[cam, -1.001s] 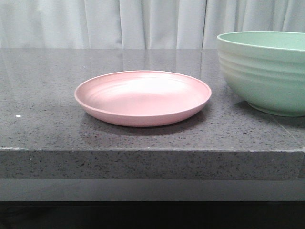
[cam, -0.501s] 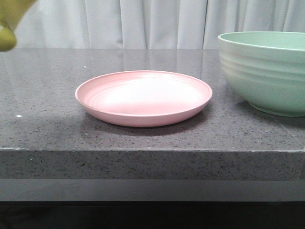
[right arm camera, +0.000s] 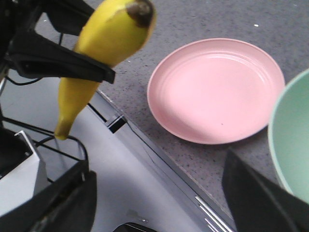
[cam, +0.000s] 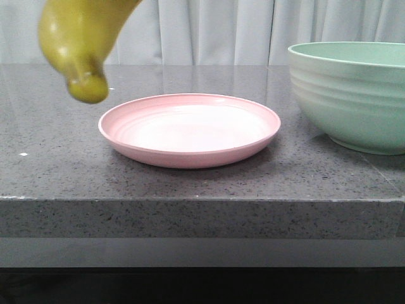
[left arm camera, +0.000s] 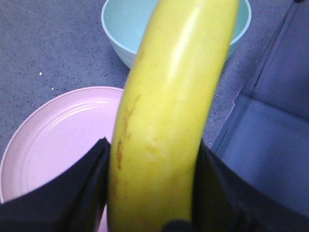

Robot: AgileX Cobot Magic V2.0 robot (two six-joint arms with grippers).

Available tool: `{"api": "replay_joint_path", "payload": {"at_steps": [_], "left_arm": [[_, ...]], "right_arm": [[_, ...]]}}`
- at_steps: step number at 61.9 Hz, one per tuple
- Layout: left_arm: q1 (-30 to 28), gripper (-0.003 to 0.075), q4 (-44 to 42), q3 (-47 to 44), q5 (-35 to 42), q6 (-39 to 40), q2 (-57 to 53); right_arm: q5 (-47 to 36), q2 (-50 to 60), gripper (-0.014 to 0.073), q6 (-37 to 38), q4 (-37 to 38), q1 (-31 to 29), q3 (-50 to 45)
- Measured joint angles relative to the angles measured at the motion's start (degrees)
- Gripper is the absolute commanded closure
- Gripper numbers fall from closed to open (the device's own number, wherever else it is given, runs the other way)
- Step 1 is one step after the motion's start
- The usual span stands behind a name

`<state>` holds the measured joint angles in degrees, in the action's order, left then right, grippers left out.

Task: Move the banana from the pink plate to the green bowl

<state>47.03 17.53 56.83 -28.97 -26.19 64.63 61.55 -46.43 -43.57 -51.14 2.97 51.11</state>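
My left gripper [left arm camera: 152,145] is shut on the yellow banana [left arm camera: 169,111], its dark fingers [left arm camera: 72,188] pressed on both sides. In the front view the banana [cam: 79,44] hangs in the air at the upper left, its end pointing down, to the left of the empty pink plate [cam: 190,152]. The gripper itself is out of that view. The right wrist view shows the banana [right arm camera: 104,43] in the left fingers [right arm camera: 53,58], off the table's front edge beside the plate [right arm camera: 217,92]. The green bowl [cam: 354,101] stands right of the plate. My right gripper [right arm camera: 159,193] is open and empty.
The grey speckled table [cam: 63,171] has its front edge [cam: 202,199] close to the plate. A white curtain [cam: 215,31] hangs behind. Black cables and robot parts [right arm camera: 29,140] lie below the table's edge near the left arm.
The banana has come into the front view from the upper left and moved down and right toward the plate. Plate and bowl have not moved.
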Motion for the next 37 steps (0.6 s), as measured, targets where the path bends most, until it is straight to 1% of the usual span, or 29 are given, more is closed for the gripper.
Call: {"api": "replay_joint_path", "payload": {"at_steps": [4, 9, 22, 37], "left_arm": [[0.1, 0.0515, 0.0, 0.0, 0.79, 0.0, 0.0], [0.1, 0.0515, 0.0, 0.0, 1.05, 0.0, 0.0], [0.1, 0.0515, 0.0, 0.0, 1.05, 0.0, 0.08], [0.1, 0.0514, 0.0, 0.0, 1.05, 0.0, 0.08]], "right_arm": [[1.21, -1.93, 0.0036, -1.93, -1.35, 0.0, 1.3], [2.05, -3.51, 0.0036, -2.6, -2.0, 0.0, 2.38], [2.61, -4.36, 0.0036, -6.07, -3.08, 0.13, 3.06], [5.14, -8.99, 0.0036, -9.43, -3.79, 3.45, 7.51]]}}
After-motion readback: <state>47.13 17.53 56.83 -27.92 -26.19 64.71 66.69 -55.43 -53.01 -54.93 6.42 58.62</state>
